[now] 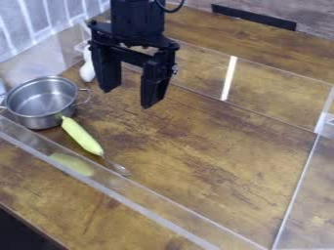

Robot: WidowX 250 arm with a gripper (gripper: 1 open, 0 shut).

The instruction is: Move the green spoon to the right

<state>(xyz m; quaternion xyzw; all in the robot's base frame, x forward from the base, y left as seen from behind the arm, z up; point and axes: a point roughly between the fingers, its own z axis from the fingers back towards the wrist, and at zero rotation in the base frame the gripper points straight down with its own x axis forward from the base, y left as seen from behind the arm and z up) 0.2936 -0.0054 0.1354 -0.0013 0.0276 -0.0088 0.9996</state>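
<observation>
At the left edge of the frame, the pot (42, 104) sits on the bench (209, 146); the spoon (82, 136) lies on it too, just right of and below the pot, at lower left.

The robot arm (136, 37) is matte black, with blocky segments.

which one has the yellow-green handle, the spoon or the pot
The spoon, lying just below and to the right of the pot in the picture. Its thick handle is yellow-green, while the round pot is silvery metal.
</observation>
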